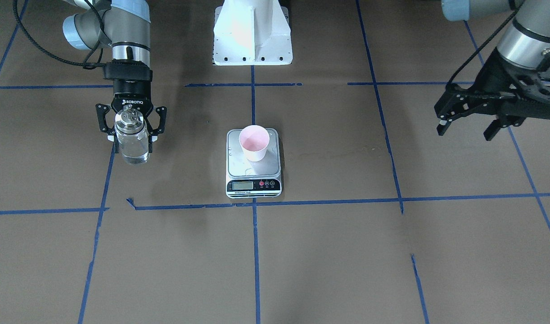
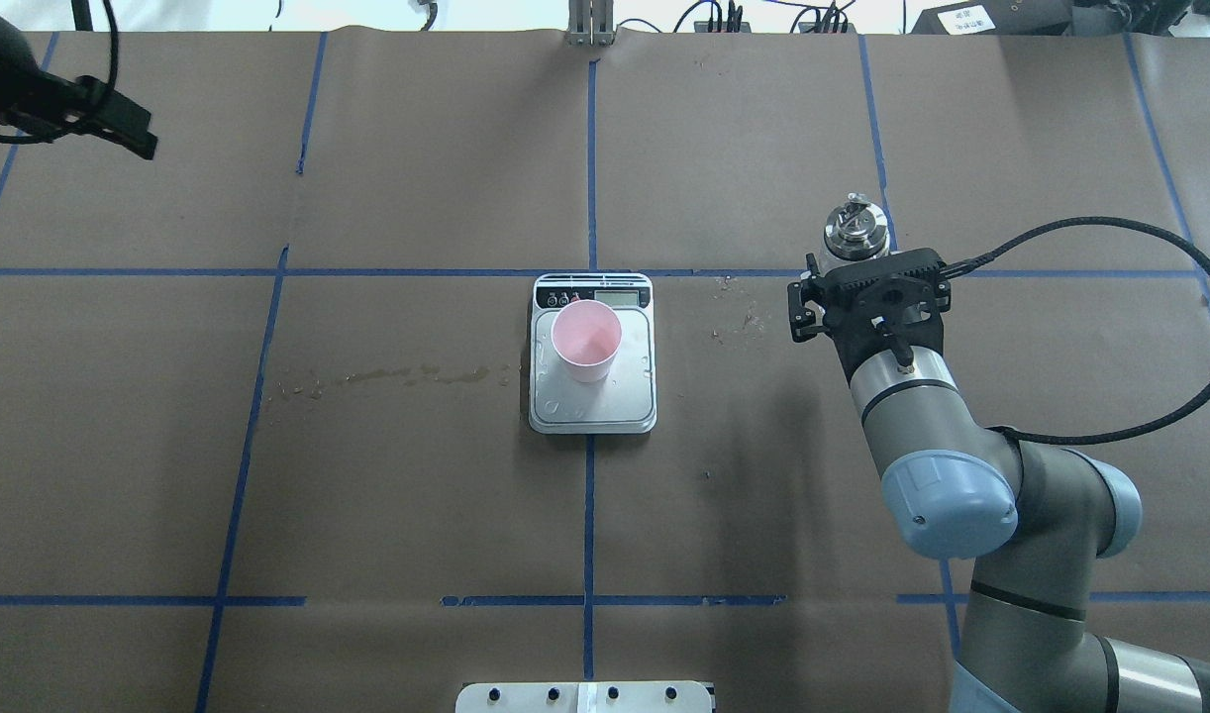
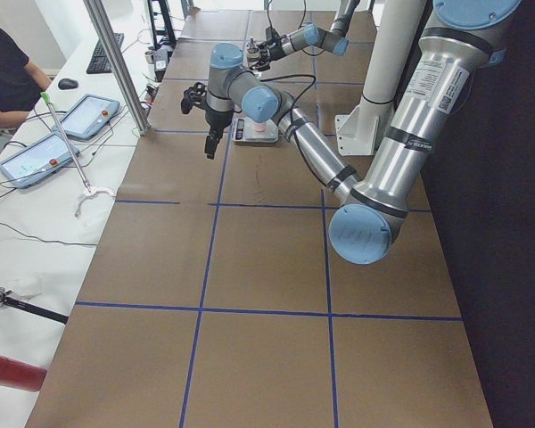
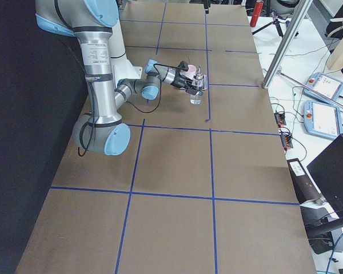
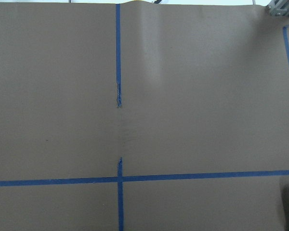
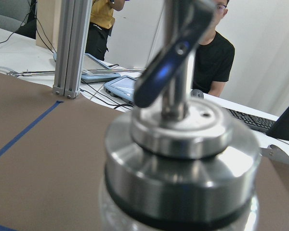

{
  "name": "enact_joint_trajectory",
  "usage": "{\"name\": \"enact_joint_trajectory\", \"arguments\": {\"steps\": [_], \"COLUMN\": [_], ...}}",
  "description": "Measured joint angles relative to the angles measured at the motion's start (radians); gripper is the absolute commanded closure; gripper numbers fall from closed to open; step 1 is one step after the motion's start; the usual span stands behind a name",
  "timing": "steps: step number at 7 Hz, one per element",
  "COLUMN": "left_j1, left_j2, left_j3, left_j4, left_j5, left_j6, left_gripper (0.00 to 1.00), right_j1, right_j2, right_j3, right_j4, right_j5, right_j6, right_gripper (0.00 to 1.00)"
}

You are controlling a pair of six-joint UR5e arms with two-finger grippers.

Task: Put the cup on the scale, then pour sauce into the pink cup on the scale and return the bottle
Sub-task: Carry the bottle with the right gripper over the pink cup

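Note:
The pink cup (image 1: 254,143) stands upright on the silver platform of the scale (image 1: 252,185), also in the overhead view: cup (image 2: 585,342), scale (image 2: 595,411). My right gripper (image 1: 132,138) is shut on the clear glass bottle (image 1: 132,144), which holds clear sauce and stays upright to the scale's right (image 2: 853,230). Its base is well above the table. Its silver cap and spout fill the right wrist view (image 6: 183,159). My left gripper (image 1: 466,130) is open and empty, high and far off to the left.
A wet streak (image 2: 387,376) marks the brown paper left of the scale, with smaller spots (image 2: 739,317) to its right. The white robot base (image 1: 252,36) stands on the near side of the scale. Operators, tablets (image 3: 80,116) and a metal post (image 4: 280,51) are beyond the table's far edge.

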Motion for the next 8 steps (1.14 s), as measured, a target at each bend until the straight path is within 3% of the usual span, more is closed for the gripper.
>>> {"name": "enact_joint_trajectory", "arguments": {"steps": [2,3,5,8], "left_j1": [-0.162,-0.238,-0.338,-0.359], "left_j2": [0.128,0.161,0.211,0.250], "left_j3": [0.085,0.158,0.267,0.352], "left_j4": [-0.017,-0.057,-0.202,-0.327], "left_j5": [-0.028,-0.052,-0.080,-0.084], "left_j6": [0.367,0.428,0.465,0.478], "left_gripper": [0.00,0.00,0.00,0.00], "right_j1": [-0.003,-0.010,-0.051,-0.120], "right_j2": [0.032,0.038,0.079,0.178], "right_j3": [-0.006,-0.012,-0.032,-0.076], "right_j4": [-0.016,-0.038,-0.150,-0.382], "right_j5": [-0.040,-0.069,-0.179,-0.301], "right_j6": [-0.227,-0.290,-0.391,-0.447], "right_gripper": [1.00,1.00,1.00,1.00]}}
